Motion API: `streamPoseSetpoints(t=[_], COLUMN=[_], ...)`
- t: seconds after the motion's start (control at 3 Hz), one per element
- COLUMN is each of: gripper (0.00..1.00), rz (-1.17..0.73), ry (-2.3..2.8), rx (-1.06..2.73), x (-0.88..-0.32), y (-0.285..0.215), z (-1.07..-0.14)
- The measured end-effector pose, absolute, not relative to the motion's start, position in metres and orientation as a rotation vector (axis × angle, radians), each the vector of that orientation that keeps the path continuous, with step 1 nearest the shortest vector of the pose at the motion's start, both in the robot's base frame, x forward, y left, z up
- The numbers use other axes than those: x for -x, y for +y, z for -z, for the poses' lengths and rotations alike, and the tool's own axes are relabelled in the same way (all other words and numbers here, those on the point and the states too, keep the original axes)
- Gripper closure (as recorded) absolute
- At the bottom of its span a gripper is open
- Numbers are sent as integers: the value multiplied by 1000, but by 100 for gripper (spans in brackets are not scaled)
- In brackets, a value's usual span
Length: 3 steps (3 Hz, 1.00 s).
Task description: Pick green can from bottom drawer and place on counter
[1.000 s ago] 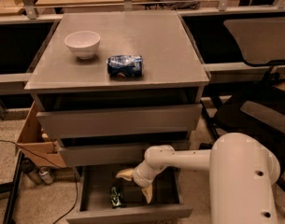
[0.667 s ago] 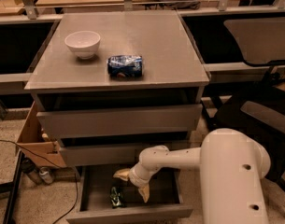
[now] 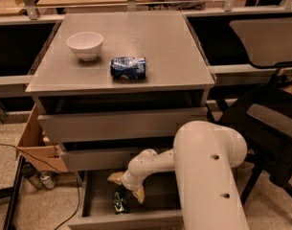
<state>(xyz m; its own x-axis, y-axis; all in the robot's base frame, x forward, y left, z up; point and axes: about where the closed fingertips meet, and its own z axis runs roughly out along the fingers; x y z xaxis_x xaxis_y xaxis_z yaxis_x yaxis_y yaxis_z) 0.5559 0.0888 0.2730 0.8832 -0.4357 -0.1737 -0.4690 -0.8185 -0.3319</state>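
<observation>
1. The fingers (image 3: pixel 114 178) of the gripper (image 3: pixel 125 189) stand apart. One tan finger points toward the left of the frame and the other points down toward the lower edge. They hold nothing. The gripper hangs inside the open drawer at lower centre, just above and to the right of the target.
2. The white arm (image 3: pixel 207 176) fills the lower right of the frame. It bends left and reaches down into the cabinet's lowest level.
3. The bench (image 3: pixel 150 37), the grey top of the cabinet, takes up the upper middle. Its right half is bare, so I judge there is room there for the drop-off.
4. The bottom drawer (image 3: pixel 157 198) is pulled out below two shallower drawers, with its grey tray open to view.
5. The white bowl (image 3: pixel 85 44) sits upright at the upper left of the bench.
6. The blue and silver can (image 3: pixel 129 67) lies on its side just right of the bowl, apart from it. It has no part in this job.
7. The green can (image 3: pixel 119 202) sits in the tray near its front left, just below the gripper. I cannot tell whether a finger touches it.
8. The step in hand looks like the approach before the grasp. The next move calls for bringing the fingers down astride the can and closing them. Then comes a lift clear of the drawer fronts above and a set-down on bare bench.
</observation>
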Motion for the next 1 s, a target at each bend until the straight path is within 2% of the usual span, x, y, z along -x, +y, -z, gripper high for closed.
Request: streamPoseSetpoints(t=[1.0], gripper=[0], rz=[-48], ry=[527], rx=[2755], x=[-588], y=[154], z=[-230])
